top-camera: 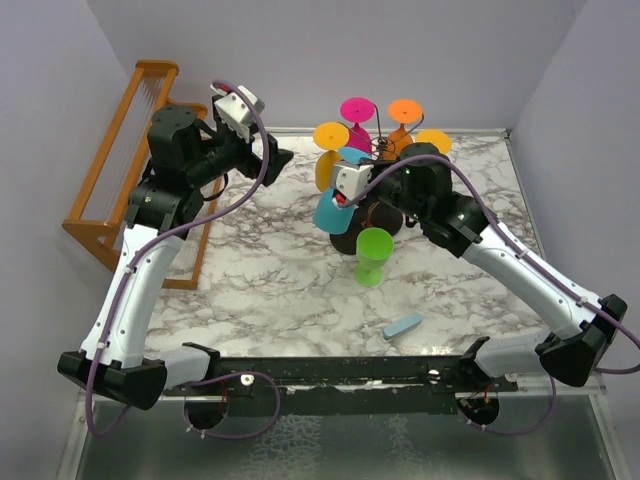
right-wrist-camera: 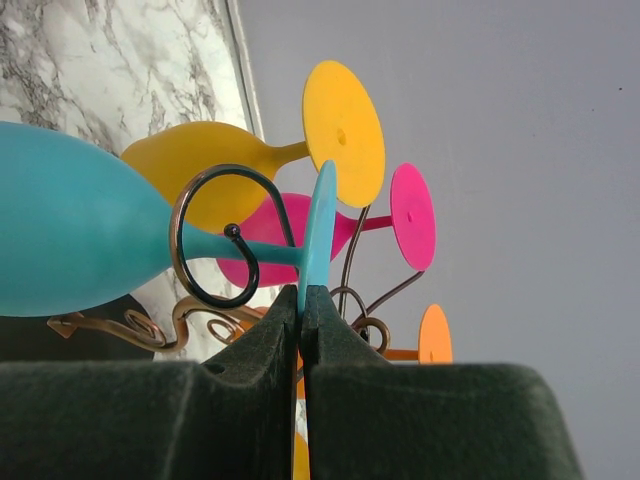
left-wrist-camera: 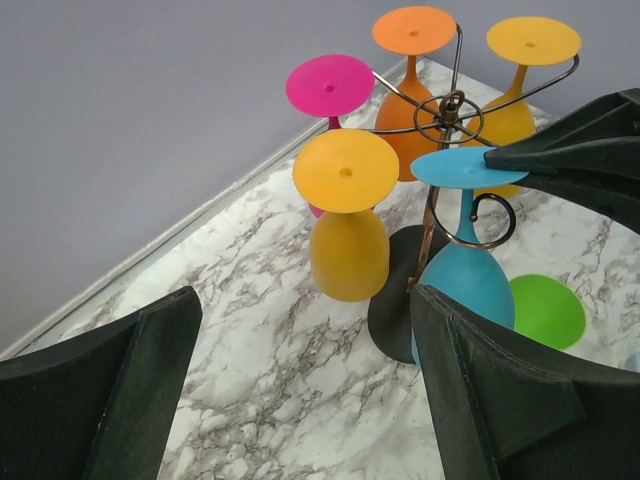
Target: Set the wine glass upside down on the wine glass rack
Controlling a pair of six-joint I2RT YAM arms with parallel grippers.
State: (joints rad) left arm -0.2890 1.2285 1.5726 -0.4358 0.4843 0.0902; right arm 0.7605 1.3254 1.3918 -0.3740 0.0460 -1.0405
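Links: the left arm (top-camera: 135, 290) and the right arm (top-camera: 520, 268) have smooth white shells on their long segments.
Joints: bulky, rounded black housings.
Cables: a purple cable (top-camera: 264, 150) trails back along each arm from behind the jaws.
Wrist cameras: pale grey box (top-camera: 238, 108) just behind each pair of jaws.
Jaws: matte black, wedge-shaped, with faintly grained faces.
Base rail: black bar (top-camera: 350, 372).

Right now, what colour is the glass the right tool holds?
Turquoise blue. The wine glass in the right tool shows best in the right wrist view.
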